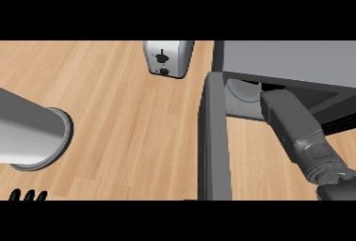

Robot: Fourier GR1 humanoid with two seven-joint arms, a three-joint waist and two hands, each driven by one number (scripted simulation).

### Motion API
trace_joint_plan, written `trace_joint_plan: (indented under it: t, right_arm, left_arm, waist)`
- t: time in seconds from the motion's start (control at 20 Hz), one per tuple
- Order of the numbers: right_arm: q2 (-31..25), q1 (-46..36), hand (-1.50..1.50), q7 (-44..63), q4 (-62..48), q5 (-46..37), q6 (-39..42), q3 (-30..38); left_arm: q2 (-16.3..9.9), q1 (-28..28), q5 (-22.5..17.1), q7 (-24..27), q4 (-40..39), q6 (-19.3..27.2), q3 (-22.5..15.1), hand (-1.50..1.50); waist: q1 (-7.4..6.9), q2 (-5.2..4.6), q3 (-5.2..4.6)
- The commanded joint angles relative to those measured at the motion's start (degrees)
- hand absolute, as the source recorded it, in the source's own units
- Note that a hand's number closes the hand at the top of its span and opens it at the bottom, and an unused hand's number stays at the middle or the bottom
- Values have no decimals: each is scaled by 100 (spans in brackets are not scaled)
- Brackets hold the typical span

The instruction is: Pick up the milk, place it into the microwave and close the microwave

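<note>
Wooden counter (125,122), items from left: left hand (26,195), fingertips only at the lower edge, straight and upright, holding nothing, resting. Above it, 1 grey cylinder with a round base. 1 toaster (168,57) at the far edge. 1 microwave (292,61), its door (214,141) swung open toward the viewer. Right forearm (299,132) reaching into the cavity; right hand hidden inside, grip cannot be told. Milk: not visible anywhere.
</note>
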State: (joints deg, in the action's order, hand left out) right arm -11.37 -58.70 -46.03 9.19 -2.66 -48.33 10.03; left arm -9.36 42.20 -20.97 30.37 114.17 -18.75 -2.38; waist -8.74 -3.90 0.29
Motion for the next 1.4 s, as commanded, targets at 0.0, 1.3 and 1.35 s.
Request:
trace_joint_plan:
  t: [0.0, 1.3, 1.35]
  right_arm:
    - [-485, 448, 150, 747, -873, -278, -1265, -112]
    - [547, -109, -150, 1141, -484, -986, 629, -824]
    - [652, -147, -150, 1089, -413, -916, 768, -752]
  left_arm:
    - [13, -36, 20, 61, 38, 9, 26, -150]
    - [-72, -432, 184, 105, -292, -53, 98, -150]
    - [-16, -444, 173, -22, -238, 71, 83, -150]
  waist:
    - [7, -174, -91]
    - [-57, 16, 20]
    - [5, 31, 23]
